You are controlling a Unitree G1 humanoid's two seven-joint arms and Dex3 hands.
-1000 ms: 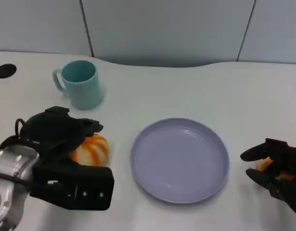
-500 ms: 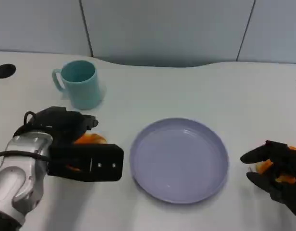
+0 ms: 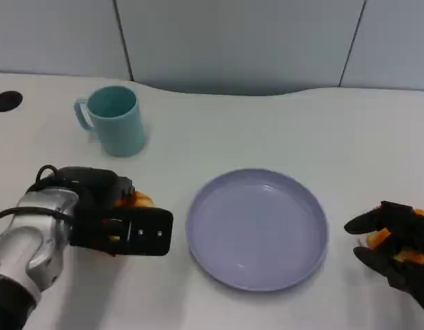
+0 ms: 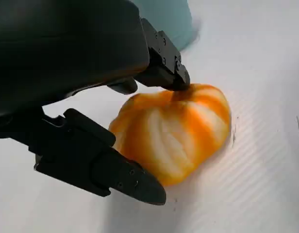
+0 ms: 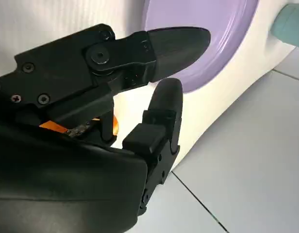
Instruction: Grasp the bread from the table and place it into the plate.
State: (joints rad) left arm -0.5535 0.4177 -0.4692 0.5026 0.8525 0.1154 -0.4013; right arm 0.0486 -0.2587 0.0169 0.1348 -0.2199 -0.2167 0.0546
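Head view, left hand: the left hand [image 3: 112,220] lies low on the tabletop [image 3: 267,130], just left of the plate [image 3: 257,228], its fingers open around the bread [image 3: 133,201].
Head view, bread: only an orange sliver shows past the top of the hand; it sits on the tabletop between cup [image 3: 115,120] and plate, nearer the plate and outside its rim. Its long axis cannot be judged here.
Head view, plate: lilac, round, nothing in it.
Head view, cup: teal, upright, handle turned to the left, well behind the left hand.
Head view, right hand: the right hand [image 3: 398,244] sits to the right of the plate, fingers curled about something orange [image 3: 378,236]; too little shows to say what it is.
Left wrist view, bread: an orange, white-striped, ribbed loaf [image 4: 174,131], lying flat on the tabletop [image 4: 256,73]. It is slightly longer than wide, the long axis running from the lower finger toward the open tabletop; the stripes cross that axis.
Left wrist view, left hand: one fingertip [image 4: 171,73] presses the top edge of the bread, a second finger [image 4: 120,174] lies along its near side, so the bread is between the open fingers. The cup's teal base [image 4: 174,19] stands just behind.
Right wrist view, right hand: fingers [image 5: 159,43] reach toward the plate rim [image 5: 222,53]; a scrap of orange [image 5: 110,126] shows inside the palm. Whether it is firmly held cannot be told.
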